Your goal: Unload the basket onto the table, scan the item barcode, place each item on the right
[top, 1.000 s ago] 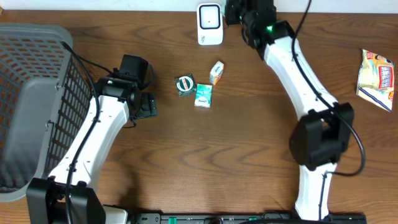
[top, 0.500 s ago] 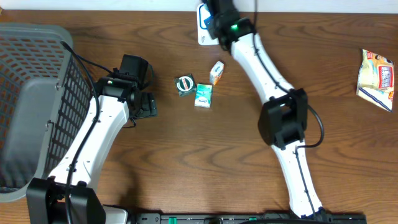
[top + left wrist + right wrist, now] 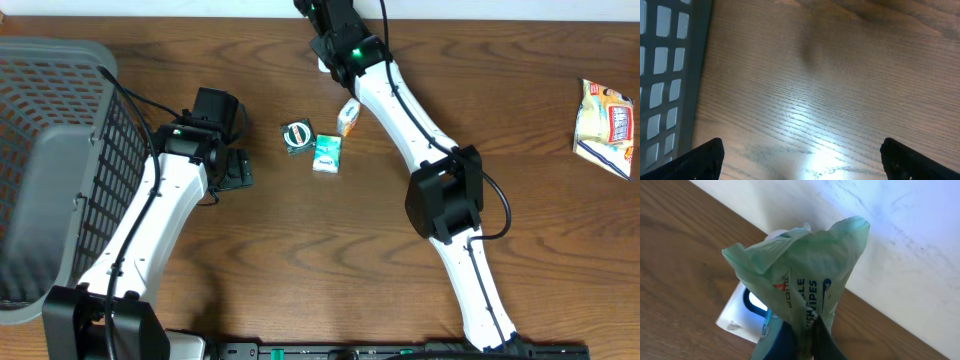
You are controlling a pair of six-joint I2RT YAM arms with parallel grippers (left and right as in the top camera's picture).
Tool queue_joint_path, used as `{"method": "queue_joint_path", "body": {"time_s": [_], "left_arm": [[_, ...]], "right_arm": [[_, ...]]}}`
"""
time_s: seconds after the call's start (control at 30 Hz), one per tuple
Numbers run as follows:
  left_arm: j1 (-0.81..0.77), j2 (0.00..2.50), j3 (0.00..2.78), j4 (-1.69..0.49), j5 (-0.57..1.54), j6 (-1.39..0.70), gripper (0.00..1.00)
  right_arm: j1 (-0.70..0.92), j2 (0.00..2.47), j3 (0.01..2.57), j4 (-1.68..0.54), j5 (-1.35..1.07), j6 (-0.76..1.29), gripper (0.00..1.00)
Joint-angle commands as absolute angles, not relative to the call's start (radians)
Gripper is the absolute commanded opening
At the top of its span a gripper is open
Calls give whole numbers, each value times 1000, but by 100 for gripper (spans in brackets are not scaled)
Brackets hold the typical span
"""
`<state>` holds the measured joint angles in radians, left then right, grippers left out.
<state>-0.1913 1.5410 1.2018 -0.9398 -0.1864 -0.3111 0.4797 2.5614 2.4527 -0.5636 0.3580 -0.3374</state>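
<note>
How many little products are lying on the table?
4: a square green packet with a round label, a teal packet beside it, a small orange-white box by the arm, a snack bag far right. The arm may hide more.

The green pack [image 3: 805, 280] carries dark letters, partly lost in creases: "LE" over "IPES"; print on the small boxes [image 3: 327, 153] and the snack bag [image 3: 606, 115] is too small to read.
</note>
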Motion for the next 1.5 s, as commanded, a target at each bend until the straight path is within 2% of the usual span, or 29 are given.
{"method": "queue_joint_path", "body": {"time_s": [0.0,0.43,0.83,1.0,1.03,1.07,1.13,1.17,1.2,1.47], "left_arm": [[-186,1528,1206,-945,-195,-316,98],[-186,1528,1206,-945,-195,-316,98],[-186,1528,1206,-945,-195,-316,98],[-186,1528,1206,-945,-195,-316,98],[-186,1528,1206,-945,-195,-316,98],[-186,1528,1206,-945,-195,-316,98],[-186,1528,1206,-945,-195,-316,98],[-186,1528,1206,-945,-195,-316,98],[-186,1528,1206,-945,-195,-316,98],[-186,1528,1206,-945,-195,-316,98]], "right_arm": [[465,2570,2484,-566,394,-352,1],[357,2456,2484,-636,395,-284,1],[38,2389,2472,-1147,585,-34,1],[-101,2389,2416,-1242,584,85,1],[-124,2389,2401,-1252,584,110,6],[-143,2389,2387,-1258,581,129,21],[-180,2389,2356,-1269,555,159,61],[-197,2389,2338,-1272,537,165,88],[-215,2389,2318,-1273,508,165,99],[-241,2389,2276,-1277,118,155,99]]}}
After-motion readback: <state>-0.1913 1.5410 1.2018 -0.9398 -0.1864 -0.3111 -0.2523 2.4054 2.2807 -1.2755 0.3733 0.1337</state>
